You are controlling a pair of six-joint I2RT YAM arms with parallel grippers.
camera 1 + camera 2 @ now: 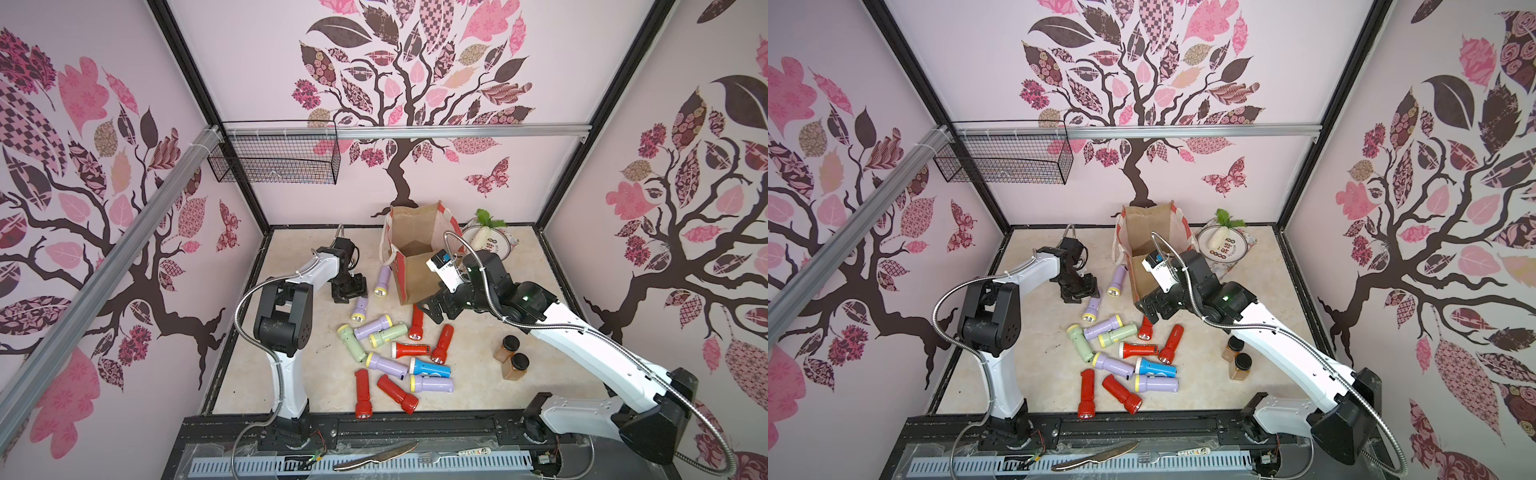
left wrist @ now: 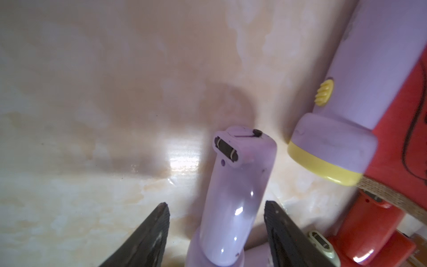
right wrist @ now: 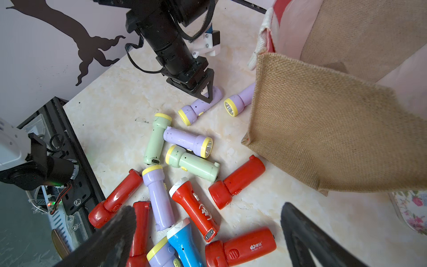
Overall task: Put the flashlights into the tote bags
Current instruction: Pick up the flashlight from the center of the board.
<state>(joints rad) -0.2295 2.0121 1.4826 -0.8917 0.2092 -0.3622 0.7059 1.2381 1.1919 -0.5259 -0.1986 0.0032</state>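
Observation:
Several flashlights point(image 1: 399, 353) in red, lilac, pale green and one blue point(image 1: 430, 368) lie scattered on the marble table in both top views. My left gripper point(image 2: 216, 203) is down at the table, straddling the handle of a lilac flashlight point(image 2: 240, 175) that lies flat; a gap shows on each side, so it is open. A top view shows this flashlight point(image 1: 360, 309) below the left gripper point(image 1: 349, 291). Another lilac one point(image 1: 383, 281) lies against the tote bag point(image 1: 419, 237), which stands upright and open. My right gripper point(image 3: 208, 207) hangs open and empty above the pile, just in front of the bag point(image 3: 323, 127).
Two brown black-capped jars point(image 1: 511, 357) stand at the right. A plate with a white radish point(image 1: 488, 241) sits behind the right arm. A black wire basket point(image 1: 274, 158) hangs on the back rail. A knife point(image 1: 374, 457) and fork lie on the front ledge.

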